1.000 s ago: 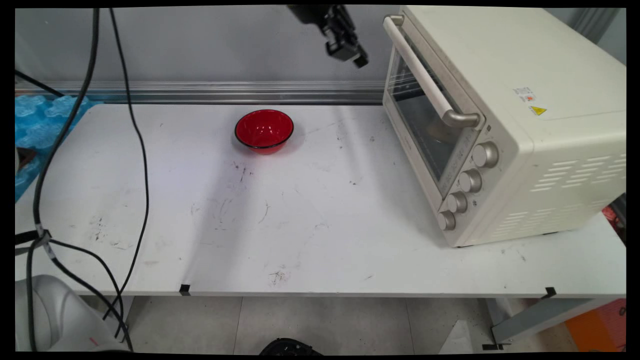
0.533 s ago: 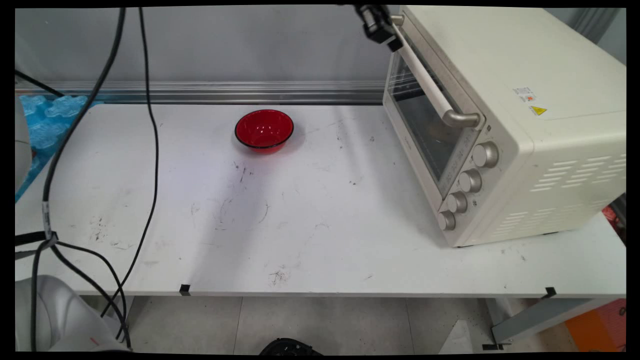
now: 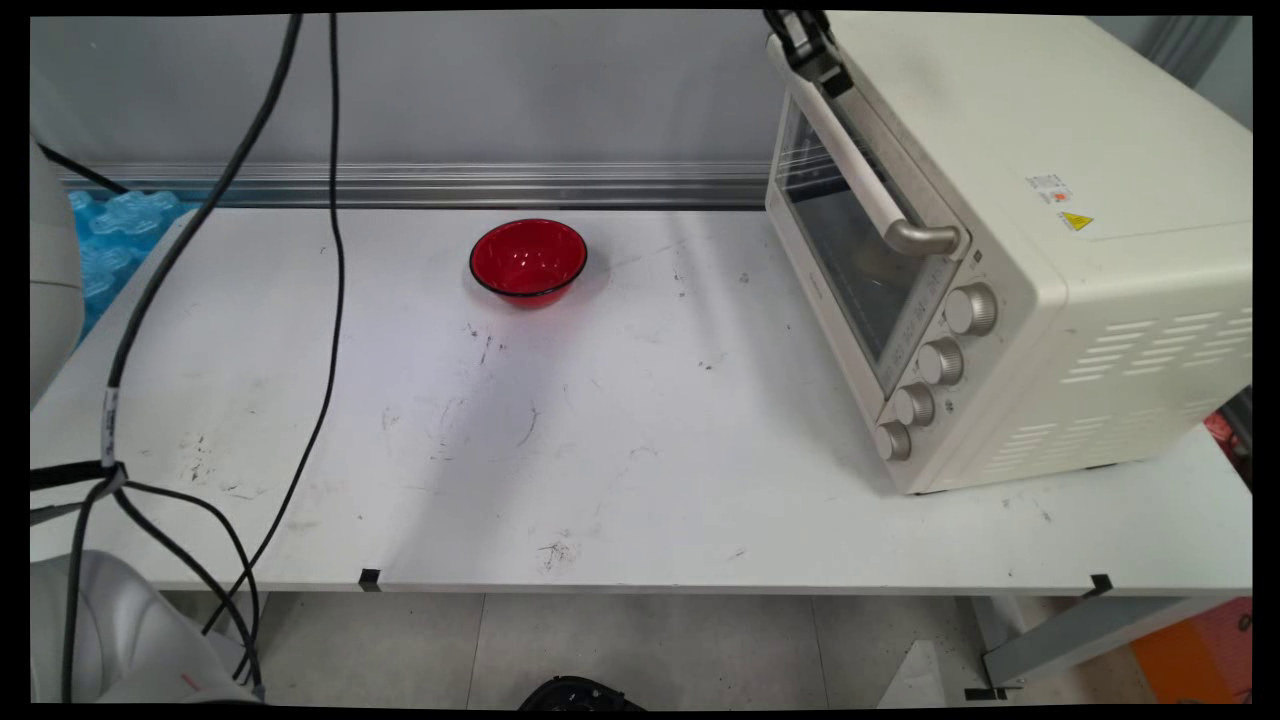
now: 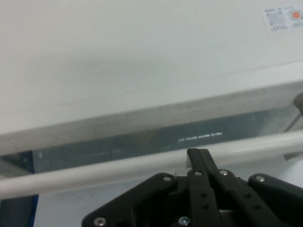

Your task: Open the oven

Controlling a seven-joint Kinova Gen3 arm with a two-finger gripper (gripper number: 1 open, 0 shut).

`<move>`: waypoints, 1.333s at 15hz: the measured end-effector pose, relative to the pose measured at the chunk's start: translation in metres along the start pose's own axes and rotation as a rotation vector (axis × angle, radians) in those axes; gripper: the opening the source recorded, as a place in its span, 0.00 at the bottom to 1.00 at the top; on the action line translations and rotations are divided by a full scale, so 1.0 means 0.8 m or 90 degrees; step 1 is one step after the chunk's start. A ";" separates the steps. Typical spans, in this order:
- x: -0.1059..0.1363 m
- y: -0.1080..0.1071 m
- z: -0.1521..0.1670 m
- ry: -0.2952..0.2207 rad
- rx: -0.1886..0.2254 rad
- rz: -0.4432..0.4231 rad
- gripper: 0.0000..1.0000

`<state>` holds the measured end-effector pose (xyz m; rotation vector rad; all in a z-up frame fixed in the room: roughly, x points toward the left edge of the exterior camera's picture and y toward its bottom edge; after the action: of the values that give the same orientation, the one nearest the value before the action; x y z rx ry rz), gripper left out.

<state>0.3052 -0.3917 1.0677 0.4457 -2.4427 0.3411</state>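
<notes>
Jaws (image 4: 199,153) pressed together, empty, right at the oven handle (image 3: 850,160), red bowl (image 3: 528,260) well apart.

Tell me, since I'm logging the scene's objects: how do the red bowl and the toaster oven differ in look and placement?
The red bowl is small, round and glossy red with a dark rim; the toaster oven is large, boxy and cream. The red bowl is open-topped and looks empty; the toaster oven's glass door looks shut. The red bowl sits alone mid-table; the tool is at the toaster oven's door handle. Both rest on the white table.
</notes>
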 end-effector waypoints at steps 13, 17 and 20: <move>0.000 -0.011 0.070 -0.004 0.012 -0.041 0.00; -0.004 -0.013 0.086 -0.002 0.010 -0.050 0.00; -0.008 -0.012 0.096 -0.002 0.008 -0.057 0.00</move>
<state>0.2726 -0.4258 1.0056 0.5585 -2.4156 0.3178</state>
